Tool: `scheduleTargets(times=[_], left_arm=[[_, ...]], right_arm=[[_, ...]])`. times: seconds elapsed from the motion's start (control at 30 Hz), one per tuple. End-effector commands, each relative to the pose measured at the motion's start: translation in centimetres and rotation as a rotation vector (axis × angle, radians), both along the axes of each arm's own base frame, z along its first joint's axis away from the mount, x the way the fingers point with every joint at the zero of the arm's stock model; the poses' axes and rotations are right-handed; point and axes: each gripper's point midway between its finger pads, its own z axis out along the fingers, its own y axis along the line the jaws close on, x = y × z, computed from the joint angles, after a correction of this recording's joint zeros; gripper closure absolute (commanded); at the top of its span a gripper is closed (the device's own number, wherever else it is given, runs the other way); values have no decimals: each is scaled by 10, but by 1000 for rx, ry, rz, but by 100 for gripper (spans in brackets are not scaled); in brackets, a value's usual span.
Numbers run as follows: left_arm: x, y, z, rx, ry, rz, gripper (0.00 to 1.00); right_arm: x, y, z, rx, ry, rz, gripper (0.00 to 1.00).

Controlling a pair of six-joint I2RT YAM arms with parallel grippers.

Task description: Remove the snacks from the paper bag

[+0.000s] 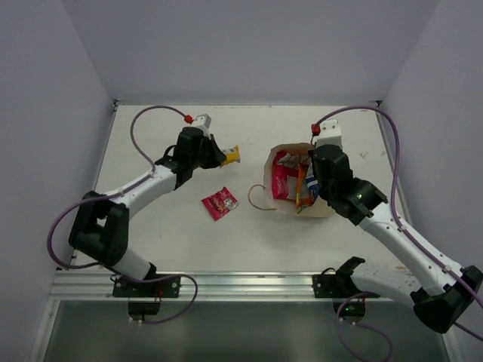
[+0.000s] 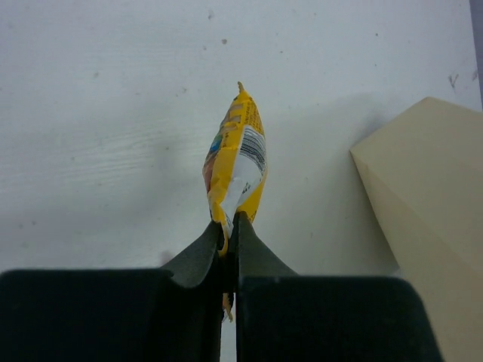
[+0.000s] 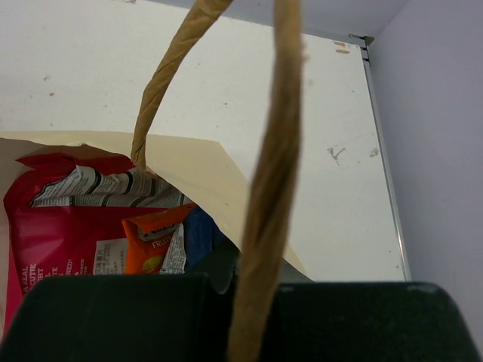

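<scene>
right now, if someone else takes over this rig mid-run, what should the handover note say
Grip: left pincer is shut on the yellow bar wrapper, held over the table left of the paper bag.
The right pincer is at the bag's right rim, with a handle crossing its camera; it is shut.
Done: red-pink square packet lies on the table.
In the bag: pink-and-silver bag, orange packet, blue Doritos bag.
Left: set the wrapper down, then pull out those three.
</scene>
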Motion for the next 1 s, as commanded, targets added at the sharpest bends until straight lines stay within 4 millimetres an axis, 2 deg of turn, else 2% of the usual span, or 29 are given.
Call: scheduleTargets(times=[0.0,0.03,0.1,0.13,0.17,0.2,0.23,0.27,0.33,0.37,0.4,0.43,0.47,0.5,0.53,0.6,0.63,0.7,0.73,0.77,0.8,0.83,0.87,0.9,0.93,0.97], left_arm=[[24,-35,32,-152,-179,-128,100],[27,-39,12,-155,-138,-130,100],[31,-43,-7,-154,-114,-136,99],[33,-44,-34,-136,-63,-135,89],[34,-46,-46,-128,-40,-141,83],[33,-45,-71,-107,10,-139,78],[33,-44,-81,-85,26,-143,72],[32,-40,-92,-59,59,-131,63],[29,-36,-97,-29,73,-128,48],[26,-32,-96,-18,79,-121,31],[25,-31,-90,-18,69,-113,22],[25,-30,-66,-31,26,-106,14],[25,-25,-56,-20,16,-86,5],[24,-23,-42,-20,0,-77,4],[23,-22,-10,-35,-52,-72,2],[19,-22,26,-39,-98,-67,2],[11,-28,60,-60,-163,-80,2],[-4,-34,101,-69,-205,-91,2],[-18,-51,114,-79,-222,-134,3],[-25,-60,135,-90,-249,-144,4],[-35,-70,147,-102,-268,-163,4],[-55,-93,156,-121,-275,-225,6],[-60,-101,173,-139,-305,-229,7],[-66,-112,177,-145,-308,-250,9],[-83,-130,182,-161,-310,-293,12],[-87,-138,193,-174,-327,-299,13]], right_arm=[[-2,2,12,53,-40,4,100],[-2,2,12,52,-40,6,100],[-2,2,11,51,-36,7,100],[-2,2,10,52,-35,8,100],[-2,3,10,51,-34,11,100],[-1,4,9,49,-31,15,100],[0,5,10,50,-32,16,100],[-1,4,10,45,-27,17,100],[-1,4,10,45,-24,14,100],[-2,4,9,43,-21,14,100],[-2,4,10,45,-24,16,100],[-2,3,10,45,-27,15,100],[-2,3,10,48,-32,15,100],[-2,3,10,46,-30,16,100],[-2,4,9,44,-29,18,100],[-2,3,8,39,-24,17,100],[-1,3,7,36,-22,15,100],[-1,3,7,32,-21,18,100],[-1,3,8,35,-24,16,100],[-1,3,8,33,-22,18,100],[-1,4,9,36,-24,20,100],[-1,4,10,36,-26,20,100],[-1,4,11,36,-27,22,100],[-1,4,11,36,-27,22,100],[-1,4,13,36,-29,21,100],[-1,4,13,35,-29,21,100]])
